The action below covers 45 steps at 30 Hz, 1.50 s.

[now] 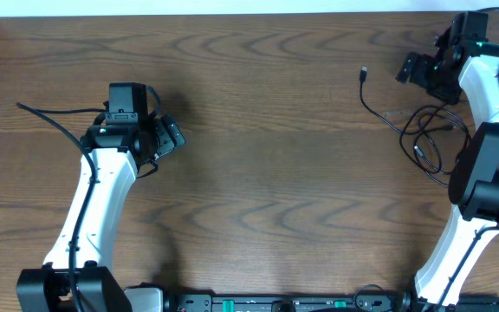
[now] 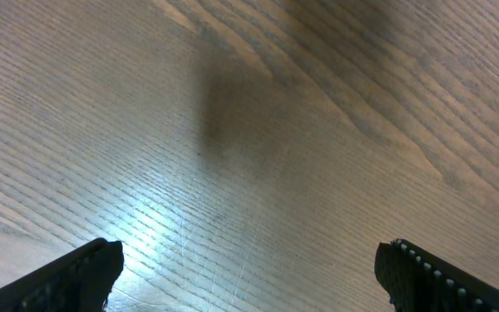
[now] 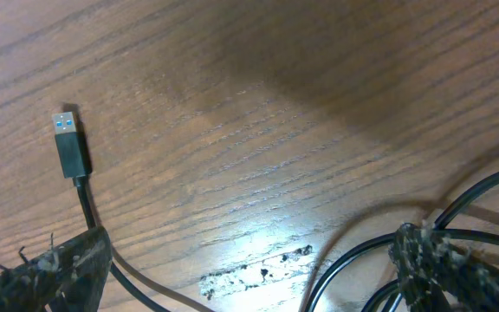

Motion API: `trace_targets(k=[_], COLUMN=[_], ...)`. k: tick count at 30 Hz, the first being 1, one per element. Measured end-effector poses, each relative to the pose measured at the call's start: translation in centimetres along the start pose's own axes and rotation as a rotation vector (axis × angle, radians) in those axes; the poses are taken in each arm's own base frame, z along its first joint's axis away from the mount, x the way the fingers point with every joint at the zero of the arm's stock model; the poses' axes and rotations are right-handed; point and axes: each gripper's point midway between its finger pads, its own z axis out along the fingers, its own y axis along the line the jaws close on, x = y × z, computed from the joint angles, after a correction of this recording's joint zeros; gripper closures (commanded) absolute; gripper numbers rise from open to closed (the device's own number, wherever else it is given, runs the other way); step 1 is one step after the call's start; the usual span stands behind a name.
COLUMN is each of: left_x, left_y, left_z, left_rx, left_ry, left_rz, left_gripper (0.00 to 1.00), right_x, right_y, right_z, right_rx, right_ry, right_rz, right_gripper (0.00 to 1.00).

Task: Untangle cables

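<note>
The black cable (image 1: 372,106) lies at the right of the table, its USB plug (image 1: 364,72) pointing to the far edge and its loops (image 1: 423,130) piled under the right arm. In the right wrist view the plug (image 3: 69,143) lies at the left and black loops (image 3: 353,251) curve in at the right. The black cable's shadow runs beside them. My right gripper (image 3: 249,269) is open just above the table, one finger by each cable run, touching nothing. My left gripper (image 2: 249,273) is open over bare wood, far from the cables (image 1: 170,137).
A thick black robot wire (image 1: 46,117) trails left of the left arm. The table's far edge (image 1: 232,16) runs along the top. A scuffed pale patch (image 3: 258,264) marks the wood between the right fingers. The right arm's body (image 1: 492,173) overhangs part of the loops.
</note>
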Motion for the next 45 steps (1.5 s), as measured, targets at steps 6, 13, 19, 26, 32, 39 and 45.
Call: trace_targets(k=[6,13,19,26,32,39,45], left_x=[0.0,0.0,0.0,0.5,1.9,2.2,1.5], left_y=[0.0,0.0,0.0,0.2,0.8,0.9,0.6], left_z=[0.0,0.0,0.0,1.1,4.0,4.4,3.1], left_rx=[0.0,0.0,-0.001,-0.017,-0.066,-0.074,-0.051], left_ry=[0.0,0.0,0.001,0.033,0.126,0.139,0.097], left_rz=[0.0,0.0,0.0,0.002,0.008,0.009,0.006], left_gripper=[0.02,0.02,0.02,0.02,0.02,0.02,0.02], right_x=[0.0,0.0,0.0,0.0,0.0,0.0,0.0], right_y=[0.0,0.0,0.0,0.0,0.0,0.0,0.0], right_z=[0.0,0.0,0.0,0.0,0.0,0.0,0.0], right_rx=[0.0,0.0,0.0,0.0,0.0,0.0,0.0], right_ry=[0.0,0.0,0.0,0.0,0.0,0.0,0.0], right_rz=[0.0,0.0,0.0,0.0,0.0,0.0,0.0], right_gripper=[0.01,0.01,0.01,0.01,0.01,0.01,0.01])
